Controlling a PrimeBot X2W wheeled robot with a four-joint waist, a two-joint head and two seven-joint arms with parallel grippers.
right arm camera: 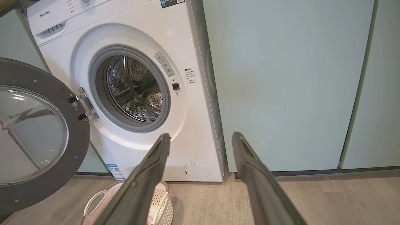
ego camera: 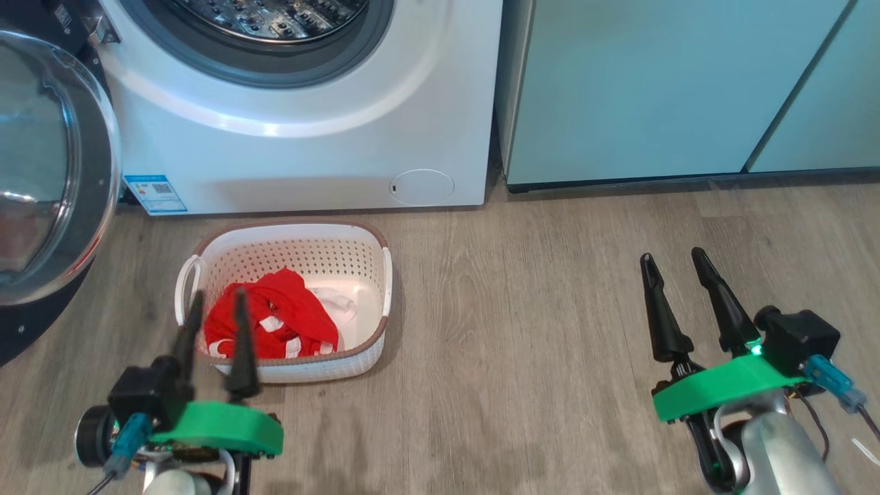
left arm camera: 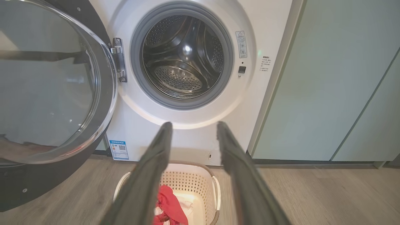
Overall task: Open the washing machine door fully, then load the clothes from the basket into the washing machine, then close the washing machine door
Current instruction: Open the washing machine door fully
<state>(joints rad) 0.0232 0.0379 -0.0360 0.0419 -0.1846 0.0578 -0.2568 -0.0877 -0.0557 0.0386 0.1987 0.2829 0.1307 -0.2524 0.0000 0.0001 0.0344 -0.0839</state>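
One washing machine door [ego camera: 48, 172] is hanging wide open at the far left, its glass bowl facing the room and its black rim reaching down close to the floor [ego camera: 515, 309]. Next to it, one washing machine [ego camera: 309, 144] is standing with its steel drum uncovered, and nothing is showing inside the drum in the left wrist view. One blue sticker [ego camera: 155, 194] is sitting at its lower left corner and one small round flap [ego camera: 421, 186] at its lower right.

One basket [ego camera: 309, 258] is resting on the floor just in front of the washer. The clothes [ego camera: 282, 320] are lying inside it, counted as one bunched red piece with white stripes on the left side and one small white piece [ego camera: 340, 306] just to its right.

Two grippers are showing. The left gripper [ego camera: 218, 294] is hovering at the basket's near left corner, its two fingers standing apart with nothing between them. In the head view its tips are overlapping the red cloth. In the left wrist view the clothes are lying low between the fingers, whose tips are pointing at the washer's front below the drum opening.

Further right, two pale teal cabinet fronts [ego camera: 653, 89] are standing side by side. The right gripper [ego camera: 672, 256] is hanging over bare floor, well apart from the basket and its clothes, with its fingers spread wide and gripping nothing.
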